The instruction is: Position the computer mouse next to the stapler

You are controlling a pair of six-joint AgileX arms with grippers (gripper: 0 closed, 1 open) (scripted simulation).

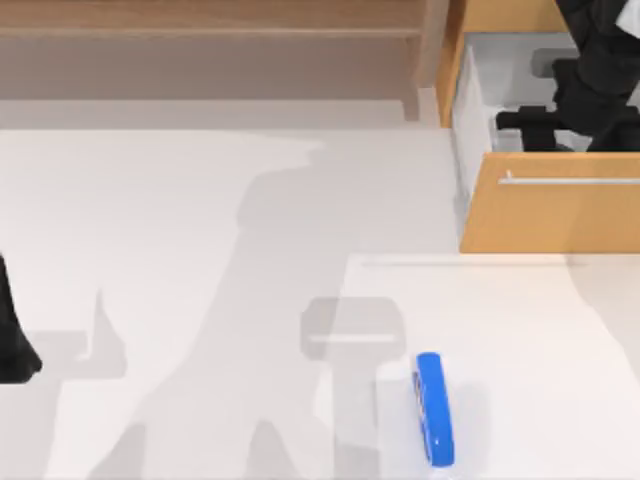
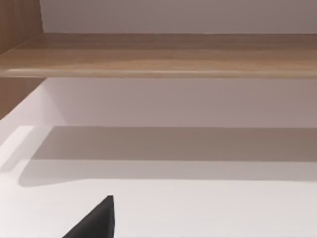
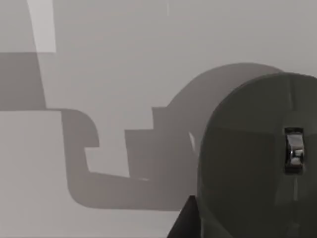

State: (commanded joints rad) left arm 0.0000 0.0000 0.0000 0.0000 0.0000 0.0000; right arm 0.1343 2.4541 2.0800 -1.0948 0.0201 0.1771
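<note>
Stapler (image 1: 433,409) first: you find it lying flat on the white surface (image 1: 200,300), low and right of centre in the top view, its long blue bar running roughly away from you. Your right hand (image 1: 545,125) reaches down into the open wooden drawer (image 1: 550,215) at the far right corner, well apart from the stapler. The right wrist view puts the dark grey computer mouse (image 3: 252,158) close under that hand on the pale drawer floor; whether the fingers are wide or closed on it, you cannot tell. Your left arm (image 1: 12,335) sits parked at the left edge, a dark fingertip (image 2: 96,220) visible, its state likewise unclear.
</note>
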